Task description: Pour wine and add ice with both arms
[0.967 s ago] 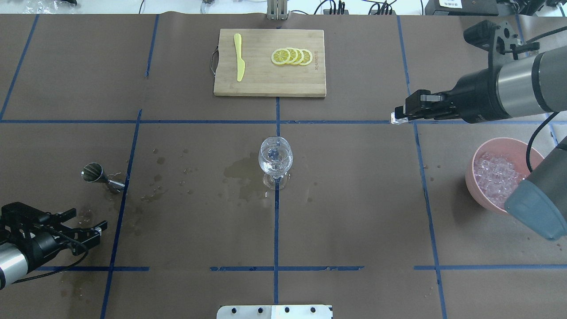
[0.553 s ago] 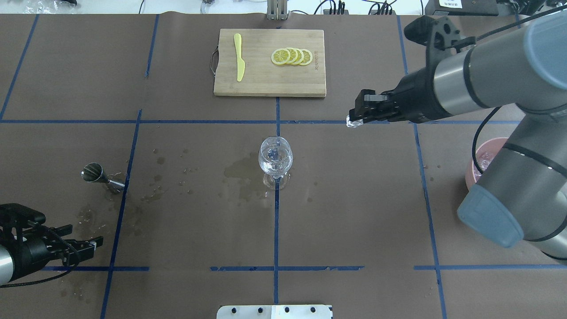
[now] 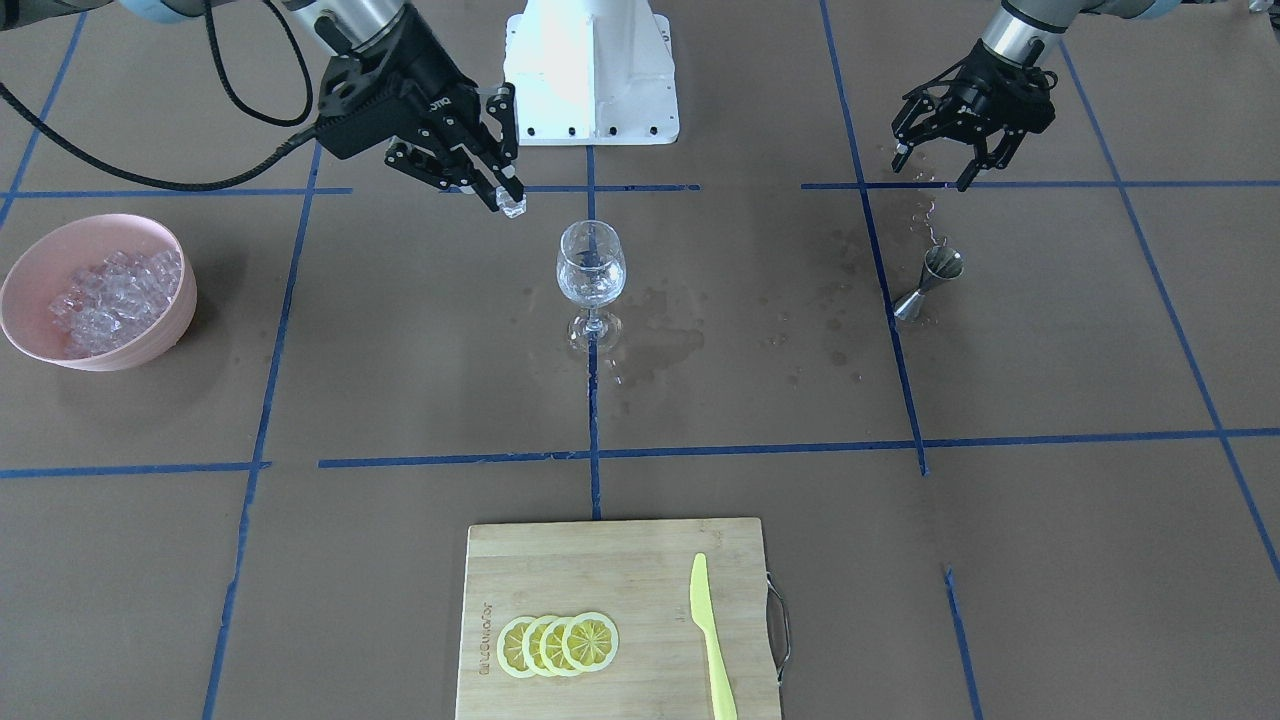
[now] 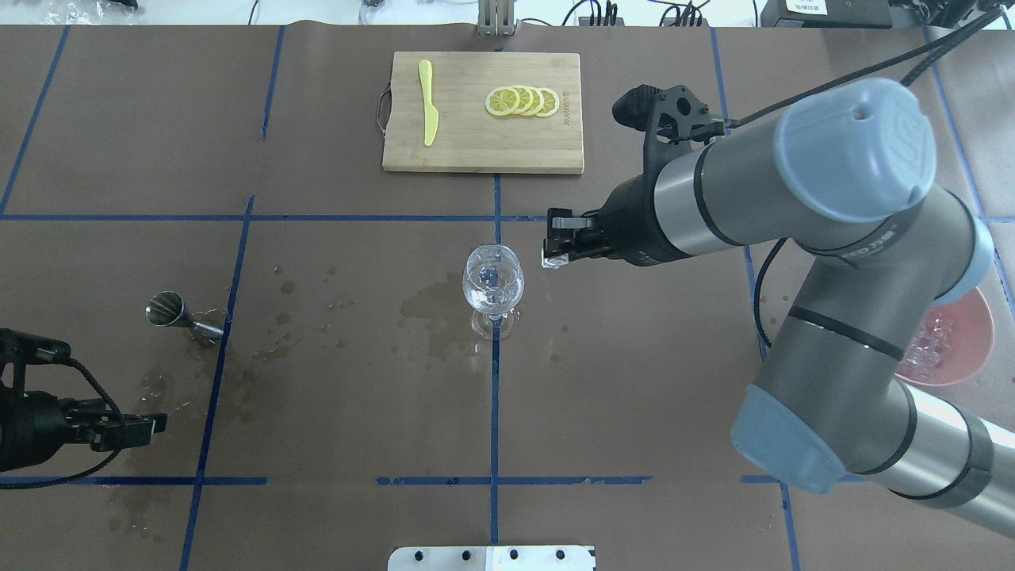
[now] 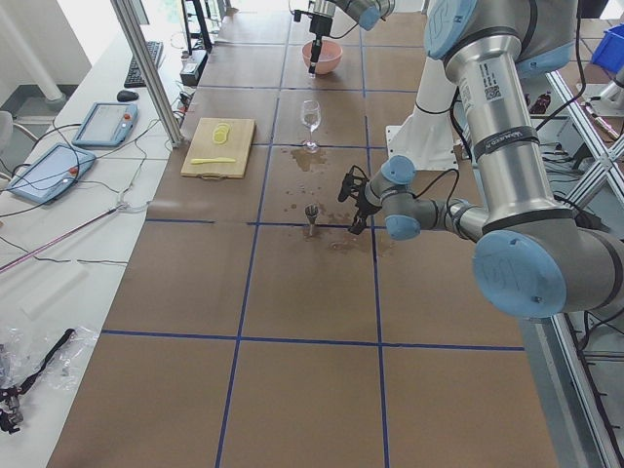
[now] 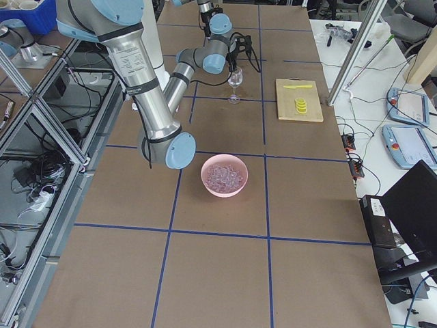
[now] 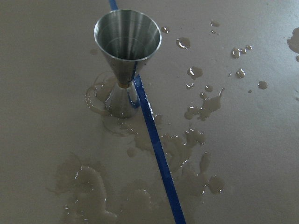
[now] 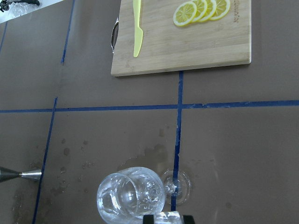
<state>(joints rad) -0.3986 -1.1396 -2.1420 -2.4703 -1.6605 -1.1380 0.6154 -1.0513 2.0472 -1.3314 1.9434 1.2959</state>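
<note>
Ice: one small clear glassy cube (image 4: 549, 261) is pinched in the jaws of the black right gripper (image 4: 555, 251), just right of the clear stemmed wine glass (image 4: 492, 279) and above its rim, not yet over the mouth; the black left gripper (image 3: 935, 160) hangs spread and empty, well away from the glass.

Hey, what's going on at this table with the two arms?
Two robot arms are making a drink. The right arm's pincer grips one ice cube in the air just beside the wine glass, not yet above its rim. More ice sits in the pink bowl. The left pincer hangs open and empty near the metal jigger, which stands upright among wet stains.
</note>
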